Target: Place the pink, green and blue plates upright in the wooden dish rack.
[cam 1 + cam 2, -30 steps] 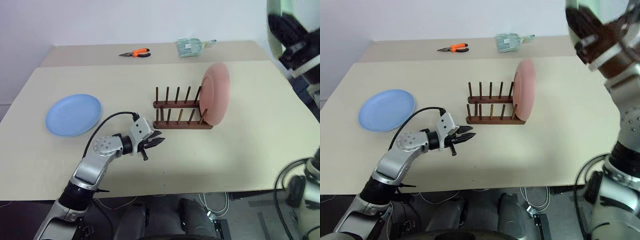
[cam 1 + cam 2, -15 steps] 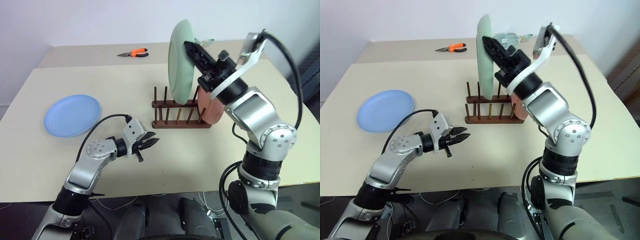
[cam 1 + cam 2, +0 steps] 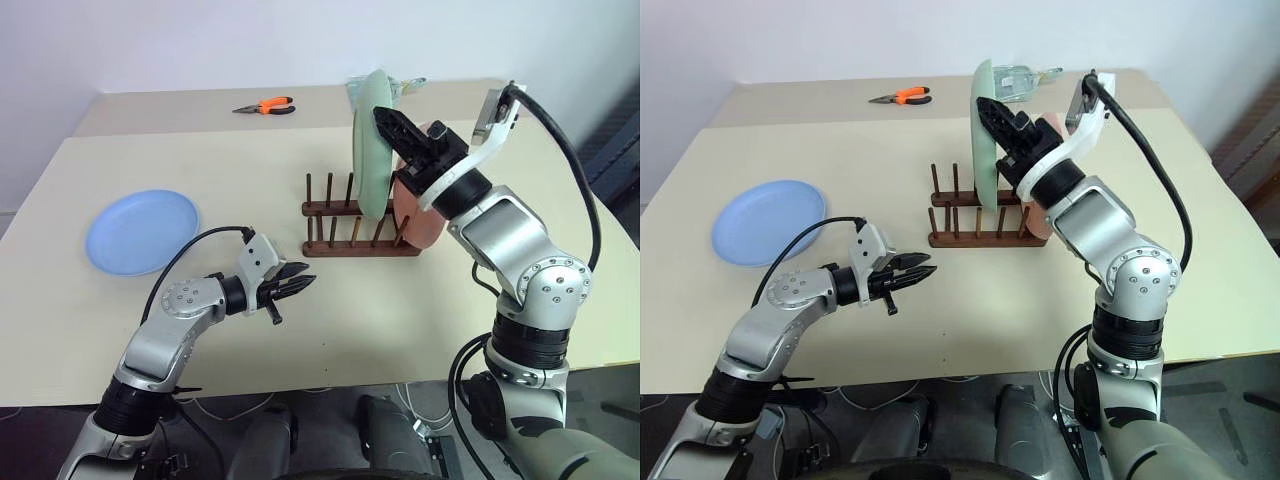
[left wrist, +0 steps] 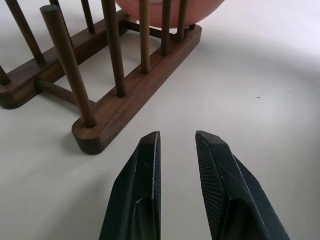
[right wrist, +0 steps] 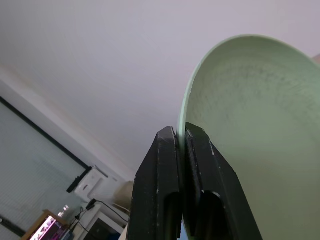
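the right gripper (image 3: 392, 126) pinches the rim of the pale mint green round plastic plate (image 3: 368, 155), jaws clamped on its edge as the right wrist view shows. the plate stands on edge over the small dark brown wooden dish rack (image 3: 355, 222), just at 9 o'clock of the salmon pink round plate (image 3: 420, 205), which already sits upright in the rack's end slot toward 3 o'clock. whether the green plate's lower edge has reached the rails i cannot tell.

to do this step well, i judge the plate should stay vertical and parallel to the pink one, its lower edge dropped between one peg pair in both rows rather than straddling a peg. lower slowly, let the edge settle on both rails, and only then release; letting go early risks the plate tipping onto the pink one.

the left gripper (image 3: 296, 287) hovers over the table at 7 o'clock of the rack, fingers slightly apart, holding nothing. the light blue round plate (image 3: 142, 229) lies flat far toward 9 o'clock, waiting.
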### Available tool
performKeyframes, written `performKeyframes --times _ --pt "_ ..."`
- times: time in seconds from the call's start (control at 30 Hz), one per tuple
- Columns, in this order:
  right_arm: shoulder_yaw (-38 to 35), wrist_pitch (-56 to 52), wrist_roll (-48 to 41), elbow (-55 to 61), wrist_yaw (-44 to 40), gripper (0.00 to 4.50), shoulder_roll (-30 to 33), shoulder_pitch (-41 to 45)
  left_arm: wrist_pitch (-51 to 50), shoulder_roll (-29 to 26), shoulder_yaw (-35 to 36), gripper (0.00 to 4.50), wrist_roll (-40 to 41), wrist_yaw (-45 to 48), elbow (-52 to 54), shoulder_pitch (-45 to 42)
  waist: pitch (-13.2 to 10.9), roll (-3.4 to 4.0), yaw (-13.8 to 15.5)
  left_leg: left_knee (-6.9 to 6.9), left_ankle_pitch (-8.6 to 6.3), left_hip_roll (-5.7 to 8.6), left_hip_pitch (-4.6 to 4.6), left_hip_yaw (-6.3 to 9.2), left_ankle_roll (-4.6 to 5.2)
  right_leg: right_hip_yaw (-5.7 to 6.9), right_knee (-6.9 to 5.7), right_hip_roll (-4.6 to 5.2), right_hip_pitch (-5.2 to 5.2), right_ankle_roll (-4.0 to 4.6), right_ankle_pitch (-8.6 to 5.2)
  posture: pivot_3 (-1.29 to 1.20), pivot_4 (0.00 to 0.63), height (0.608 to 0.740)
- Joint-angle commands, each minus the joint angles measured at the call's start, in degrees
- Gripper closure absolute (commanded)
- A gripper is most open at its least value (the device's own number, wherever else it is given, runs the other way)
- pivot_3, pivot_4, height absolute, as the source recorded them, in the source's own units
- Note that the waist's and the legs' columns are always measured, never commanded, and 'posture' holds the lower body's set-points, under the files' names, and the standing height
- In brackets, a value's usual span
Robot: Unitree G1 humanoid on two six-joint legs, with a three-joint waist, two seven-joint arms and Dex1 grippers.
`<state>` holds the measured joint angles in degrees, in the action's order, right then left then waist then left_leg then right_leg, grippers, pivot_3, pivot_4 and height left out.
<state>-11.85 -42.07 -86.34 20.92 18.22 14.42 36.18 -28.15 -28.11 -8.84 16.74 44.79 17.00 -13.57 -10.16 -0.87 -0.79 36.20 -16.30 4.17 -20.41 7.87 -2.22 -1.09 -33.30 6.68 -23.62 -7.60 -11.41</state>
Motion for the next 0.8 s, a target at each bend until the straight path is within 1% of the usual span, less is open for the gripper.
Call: performKeyframes --times 0.03,0.1,0.13,0.2,0.27,0.33,0.43,0.53,0.57,0.63,0.67,0.7,0.73,0.8 --pt "-0.8 1.0 -0.8 0.2 -0.4 4.47 0.7 0.4 0.5 -0.3 0.2 3.43 0.3 -0.2 2.2 0.2 0.0 0.00 0.0 0.00 0.00 0.00 0.00 0.00 0.00 0.00 0.00 0.00 0.00 0.00 0.00 0.00 0.150 0.740" --pt "-0.7 0.5 -1.7 -0.2 -0.7 4.47 1.0 0.1 0.5 -0.3 0.1 3.43 0.1 -0.3 2.3 0.1 0.0 0.00 0.0 0.00 0.00 0.00 0.00 0.00 0.00 0.00 0.00 0.00 0.00 0.00 0.00 0.00 0.150 0.740" --pt "-0.6 0.4 -1.7 -0.4 -0.8 4.18 1.1 0.1 0.5 -0.3 0.0 3.43 0.1 -0.4 2.3 0.1 0.0 0.00 0.0 0.00 0.00 0.00 0.00 0.00 0.00 0.00 0.00 0.00 0.00 0.00 0.00 0.00 0.150 0.740" --pt "-0.4 0.4 -1.1 -0.8 -0.6 3.50 1.3 0.2 0.4 -0.2 0.0 3.43 0.1 -0.5 2.3 0.1 0.0 0.00 0.0 0.00 0.00 0.00 -0.01 0.00 0.00 0.00 0.01 0.00 0.00 0.00 0.00 0.00 0.150 0.740" --pt "-0.2 0.4 0.8 -1.0 -0.9 2.56 2.2 0.5 0.5 -0.3 0.1 3.43 0.1 -0.6 2.3 0.2 0.0 0.00 0.0 0.00 0.00 0.00 -0.01 0.00 0.00 0.00 0.02 0.00 0.00 0.01 0.00 0.00 0.150 0.740" --pt "0.4 0.2 4.6 -0.6 -3.0 1.60 4.3 1.1 0.4 -0.5 0.4 3.43 0.1 -0.9 2.2 0.3 0.0 0.00 0.1 0.01 0.00 0.00 -0.01 0.00 0.00 0.00 0.02 0.00 0.01 0.02 -0.01 0.00 0.150 0.740" --pt "2.6 0.5 14.1 0.6 -10.0 1.60 10.7 2.7 0.2 -0.8 2.3 3.43 0.9 -1.4 1.4 0.3 0.0 0.01 0.1 0.02 0.00 0.01 -0.04 -0.03 0.00 0.00 0.06 0.01 0.01 0.04 -0.03 0.00 0.150 0.740" --pt "4.4 2.6 24.3 0.4 -17.3 1.53 17.5 4.6 -0.7 0.3 8.6 2.57 3.8 -4.5 -1.0 -1.2 0.0 0.01 0.1 0.02 0.00 0.01 -0.04 -0.06 0.00 0.01 0.09 0.01 0.01 0.05 -0.06 0.00 0.150 0.740" --pt "4.4 3.0 26.5 -0.2 -18.8 1.53 19.0 5.3 -0.7 0.5 10.6 2.02 4.3 -5.6 -1.9 -1.7 0.0 -0.02 0.1 0.01 0.00 0.01 -0.04 -0.06 0.00 0.02 0.09 0.01 0.01 0.02 -0.08 0.00 0.150 0.740" --pt "6.5 6.1 35.6 -0.9 -23.4 0.96 23.9 6.4 0.7 1.1 15.1 1.06 3.8 -9.8 -4.8 -3.3 0.0 0.00 0.1 0.01 0.00 -0.01 -0.02 -0.04 0.00 0.05 0.09 0.00 0.02 -0.21 -0.14 0.00 0.150 0.740" --pt "7.4 7.7 39.2 -1.3 -25.6 0.61 25.5 6.8 1.1 1.3 17.2 0.45 3.2 -12.4 -6.4 -4.4 0.0 -0.03 0.1 0.01 0.00 0.00 -0.03 -0.05 0.00 0.05 0.09 0.01 0.02 -0.22 -0.14 0.00 0.150 0.740" --pt "7.9 9.1 41.8 -1.6 -27.6 0.15 26.5 7.2 1.3 1.4 19.0 0.00 2.1 -15.4 -8.3 -5.5 0.0 -0.04 0.1 0.01 0.00 0.00 -0.03 -0.05 0.00 0.06 0.10 0.01 0.02 -0.24 -0.14 0.00 0.150 0.740" --pt "8.6 10.6 43.6 -1.1 -30.7 0.07 27.5 7.7 1.0 1.1 22.4 0.00 -0.7 -22.5 -12.2 -7.9 0.0 -0.04 0.1 0.01 0.00 0.00 -0.02 -0.05 0.00 0.06 0.11 0.01 0.02 -0.25 -0.14 0.00 0.150 0.740" --pt "9.6 11.8 45.0 0.5 -36.0 0.07 28.2 8.2 -0.7 0.3 27.4 0.00 -5.4 -34.8 -18.0 -11.6 -0.1 -0.10 -0.1 0.00 0.00 0.00 0.00 -0.05 0.00 0.06 0.11 0.00 0.03 -0.28 -0.13 0.00 0.150 0.740"
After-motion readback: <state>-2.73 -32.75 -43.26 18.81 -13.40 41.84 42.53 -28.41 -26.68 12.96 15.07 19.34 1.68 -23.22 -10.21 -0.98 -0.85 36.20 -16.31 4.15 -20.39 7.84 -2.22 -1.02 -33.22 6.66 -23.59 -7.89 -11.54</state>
